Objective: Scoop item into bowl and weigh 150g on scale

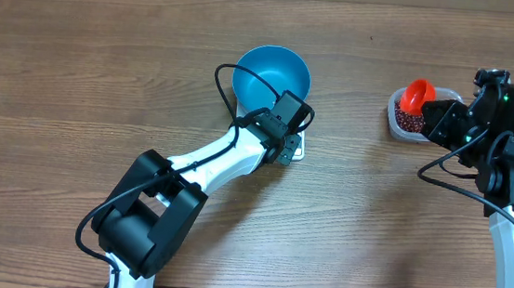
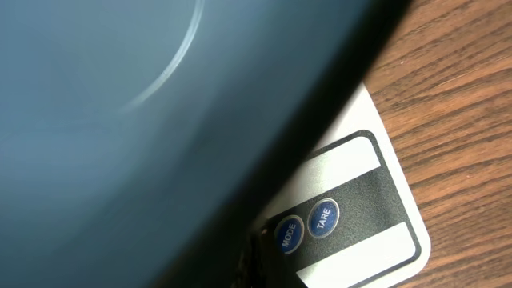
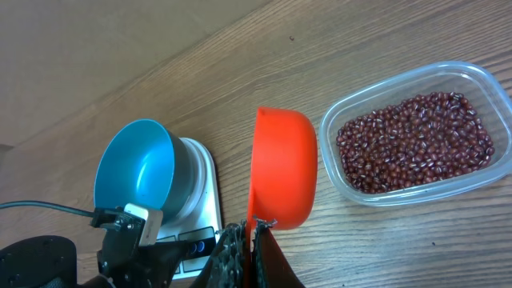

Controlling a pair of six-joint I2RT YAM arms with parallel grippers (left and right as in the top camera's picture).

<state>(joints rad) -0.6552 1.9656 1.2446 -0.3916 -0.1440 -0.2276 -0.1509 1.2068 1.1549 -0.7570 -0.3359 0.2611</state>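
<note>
The small dark red-brown beans (image 3: pixel 416 140) lie in a clear plastic tub (image 3: pixel 474 72) at the upper right of the right wrist view, just right of the orange scoop (image 3: pixel 284 168). Your right gripper (image 3: pixel 250 234), the nearer 1, is clamped on that scoop. Your left gripper (image 1: pixel 287 147) is closed and empty over the button panel of the white scale (image 2: pixel 360 164), which carries the blue bowl (image 1: pixel 268 70).

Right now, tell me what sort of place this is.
Probably a lab tabletop staged for kitchen weighing: a wood-grain table, a blue bowl on a white scale, a clear tub of beans.
</note>
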